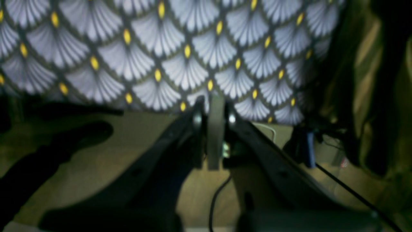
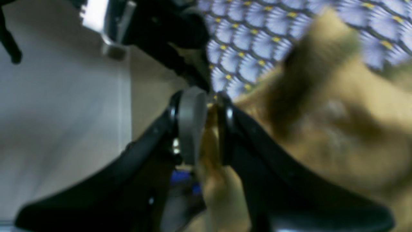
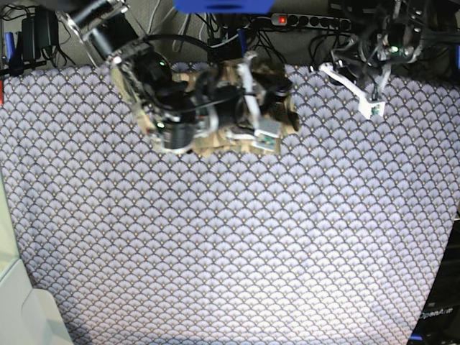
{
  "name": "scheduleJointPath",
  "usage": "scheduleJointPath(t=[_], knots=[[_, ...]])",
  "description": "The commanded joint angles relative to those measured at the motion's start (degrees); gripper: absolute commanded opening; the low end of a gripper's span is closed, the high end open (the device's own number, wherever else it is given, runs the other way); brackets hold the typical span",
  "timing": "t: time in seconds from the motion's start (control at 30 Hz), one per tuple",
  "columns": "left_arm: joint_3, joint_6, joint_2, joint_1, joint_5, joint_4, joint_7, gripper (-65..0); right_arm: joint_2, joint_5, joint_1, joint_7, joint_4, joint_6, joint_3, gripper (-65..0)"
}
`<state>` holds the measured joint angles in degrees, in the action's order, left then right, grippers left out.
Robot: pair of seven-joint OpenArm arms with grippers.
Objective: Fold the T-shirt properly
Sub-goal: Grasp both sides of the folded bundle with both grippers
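The T-shirt (image 3: 287,115) lies bunched in a tan and brown heap at the back middle of the purple scale-patterned table cloth (image 3: 230,251). My right gripper (image 3: 262,139) is raised over the heap. The right wrist view shows this gripper (image 2: 210,106) shut on a tan fold of the T-shirt (image 2: 338,129), which bulges blurred to the right. My left gripper (image 3: 374,109) hovers at the back right, apart from the shirt. In the left wrist view it (image 1: 214,106) is shut with no cloth in it, above the table cloth (image 1: 161,48). Blurred olive and tan cloth (image 1: 370,80) shows at that view's right edge.
A power strip (image 3: 309,20) and tangled cables run behind the table's back edge. A white surface (image 3: 21,316) borders the table cloth at the front left. Dark equipment (image 3: 438,316) stands at the front right corner.
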<state>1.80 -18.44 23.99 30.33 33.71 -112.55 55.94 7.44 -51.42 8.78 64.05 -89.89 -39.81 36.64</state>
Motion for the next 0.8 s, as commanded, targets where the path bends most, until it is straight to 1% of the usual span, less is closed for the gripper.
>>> scheduleJointPath(t=[0.0, 0.2, 0.43, 0.63, 0.77], knots=[[0.17, 0.02, 0.50, 0.66, 0.26, -0.90, 0.19, -62.5, -0.37, -1.37, 2.17, -2.12, 0.17, -0.19, 0.15, -55.5], [0.17, 0.02, 0.50, 0.75, 0.18, -0.90, 0.19, -62.5, -0.19, -1.20, 7.97, -4.32, 7.73, -0.19, 0.50, -55.4], [0.17, 0.02, 0.50, 0.14, 0.35, -0.90, 0.19, -62.5, 3.15, -1.11, 12.72, -9.85, 18.11, -0.19, 0.50, -55.4], [0.17, 0.02, 0.50, -0.30, 0.44, -0.90, 0.19, -62.5, 5.26, -1.11, 14.48, -13.28, 25.32, -0.19, 0.59, -55.4], [0.17, 0.02, 0.41, -1.18, 0.53, -0.90, 0.19, -62.5, 5.44, -1.11, 14.48, -13.99, 27.69, -0.19, 0.59, -55.4]])
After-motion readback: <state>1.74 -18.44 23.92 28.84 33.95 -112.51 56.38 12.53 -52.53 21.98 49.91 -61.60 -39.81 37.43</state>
